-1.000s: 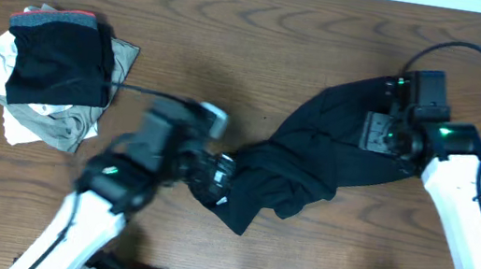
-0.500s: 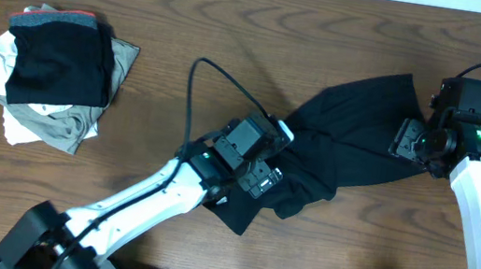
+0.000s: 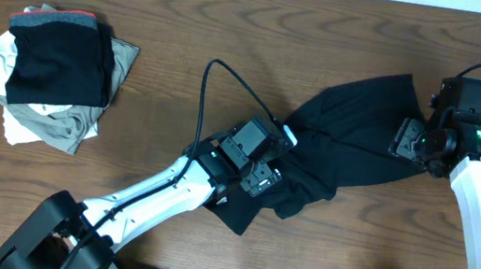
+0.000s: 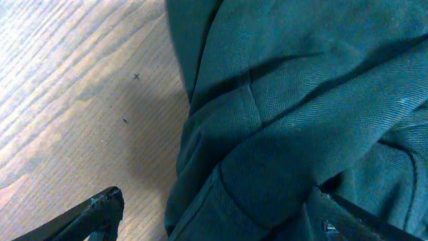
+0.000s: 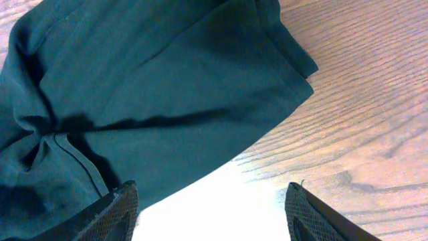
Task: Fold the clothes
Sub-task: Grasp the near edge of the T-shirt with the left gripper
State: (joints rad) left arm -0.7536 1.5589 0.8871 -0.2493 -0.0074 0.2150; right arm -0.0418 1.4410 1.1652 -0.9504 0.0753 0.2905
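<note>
The black garment (image 3: 343, 140) sprawls unfolded on the wooden table (image 3: 191, 14) — crumpled, its long axis a diagonal running from a bunched, twisted end at the near left to a flatter, squared end at the far right. The left gripper (image 4: 221, 217) sits right over that bunched end with its 2 fingers (image 4: 103, 204) spread wide. 1 tip is over bare wood just off the cloth's edge, the other over the folds, and nothing looks pinched between them. So the fabric lies directly under those fingers and off to 1 side of them. At the garment's far-right end, the right gripper (image 5: 212, 211) hovers by the lower edge of the flat panel — jaws wide apart too, bare table between them, and the cloth ahead of the tips with 1 finger just at the hem. It has hold of nothing. Each arm is nearer its own end, so I'd judge the coming move needs both to take an end and draw the garment flat along that diagonal. Writing? No logo or lettering can be read in any view, and the cloth that shows is plain black. Well apart from the garment, beyond its near-left end, sits a stack of other clothes (image 3: 50, 79).
</note>
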